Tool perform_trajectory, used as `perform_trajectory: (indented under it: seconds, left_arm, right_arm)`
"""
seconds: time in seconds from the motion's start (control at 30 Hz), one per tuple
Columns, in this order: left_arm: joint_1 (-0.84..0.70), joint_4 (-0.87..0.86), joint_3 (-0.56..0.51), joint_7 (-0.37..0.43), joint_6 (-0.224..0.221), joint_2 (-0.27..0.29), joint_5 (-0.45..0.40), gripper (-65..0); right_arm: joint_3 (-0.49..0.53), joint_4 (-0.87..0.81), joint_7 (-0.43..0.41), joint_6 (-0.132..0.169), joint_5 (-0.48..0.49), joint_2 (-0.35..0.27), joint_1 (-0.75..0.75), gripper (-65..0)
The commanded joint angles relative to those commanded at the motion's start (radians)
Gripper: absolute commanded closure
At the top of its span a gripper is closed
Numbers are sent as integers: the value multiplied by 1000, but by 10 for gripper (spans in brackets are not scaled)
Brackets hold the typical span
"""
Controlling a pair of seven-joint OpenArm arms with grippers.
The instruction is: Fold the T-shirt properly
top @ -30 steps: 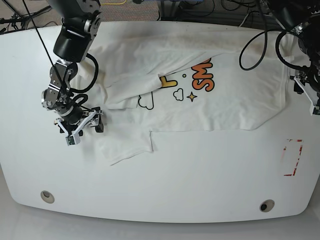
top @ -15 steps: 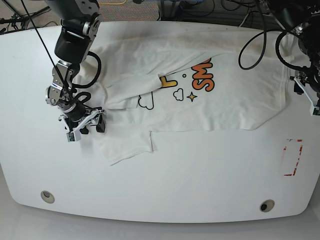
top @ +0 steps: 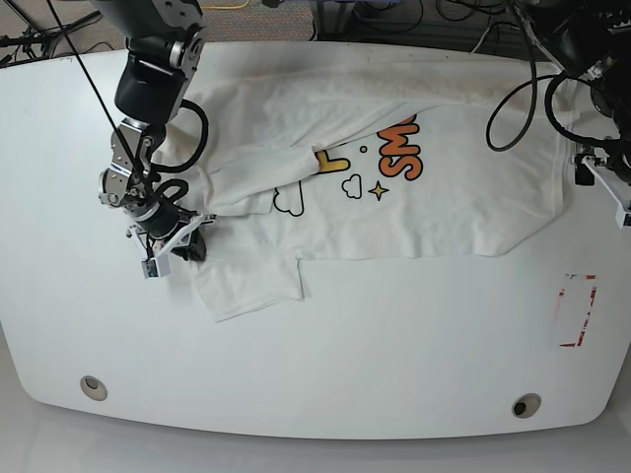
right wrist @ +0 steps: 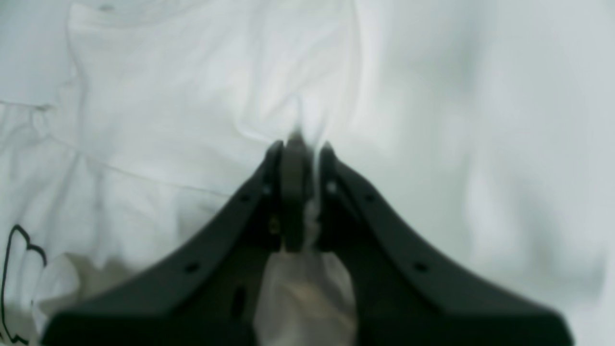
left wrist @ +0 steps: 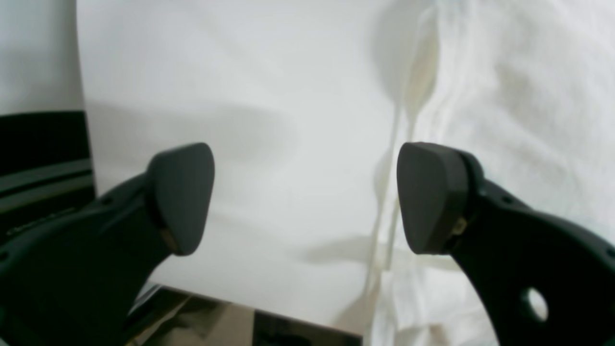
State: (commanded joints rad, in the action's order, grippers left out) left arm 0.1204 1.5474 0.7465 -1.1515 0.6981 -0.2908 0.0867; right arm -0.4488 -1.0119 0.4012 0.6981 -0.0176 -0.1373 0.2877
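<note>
The white T-shirt (top: 434, 197) lies spread on the white table (top: 394, 345), its orange and yellow lettering print facing up. A fold lies across its upper left, and a sleeve (top: 246, 286) sticks out at the lower left. My right gripper (top: 175, 246) is at the shirt's left edge, just above that sleeve. In the right wrist view the right gripper (right wrist: 298, 144) is shut on a pinch of white shirt fabric (right wrist: 144, 120). My left gripper (top: 603, 192) is at the shirt's right edge. In the left wrist view the left gripper (left wrist: 305, 197) is open and empty, with the shirt's hem (left wrist: 528, 96) beside its right finger.
A red-outlined rectangle (top: 578, 310) is marked on the table at the right. Two round holes (top: 94, 386) (top: 525, 405) sit near the front edge. Black cables (top: 513, 89) hang over the back right. The table's edge and a dark floor (left wrist: 43, 144) show left of the left gripper.
My right gripper has moved up and right onto the shirt's left edge and closed from open to shut on the fabric. My left arm has shifted slightly right.
</note>
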Motion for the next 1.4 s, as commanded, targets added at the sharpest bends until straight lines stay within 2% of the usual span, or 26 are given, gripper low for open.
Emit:
perform_trajectory:
  seconds: [0.2, 0.4, 0.53, 0.7, 1.07, 1.13, 1.27, 1.33, 1.4]
  left_arm:
    - [49, -97, -2, 28, 0, 2, 0, -565]
    - [103, -193, -3, 34, 0, 20, 0, -565]
    - [123, -232, -5, 68, 0, 37, 0, -565]
    - [141, -295, -54, 87, 0, 54, -2, -564]
    - [152, -301, -120, 114, 0, 91, -3, -549]
    - [153, -302, -126, 114, 0, 91, -6, -515]
    - [155, -302, -143, 115, 0, 91, -6, -367]
    - [155, -301, -164, 115, 0, 91, -6, -228]
    - [155, -301, -178, 115, 0, 91, -6, -122]
  right_arm:
    - [0, 0, 0, 0, 0, 0, -5, -27]
    - [0, 0, -3, 0, 0, 0, -14, -27]
    - [0, 0, -3, 0, 0, 0, -15, -27]
    - [0, 0, -3, 0, 0, 0, -17, -27]
    - [0, 0, -3, 0, 0, 0, -20, -27]
    - [0, 0, -3, 0, 0, 0, -20, -22]
    - [0, 0, -3, 0, 0, -2, -20, -21]
    - [0, 0, -3, 0, 0, -2, -20, -19]
    - [0, 0, -3, 0, 0, -3, -20, -3]
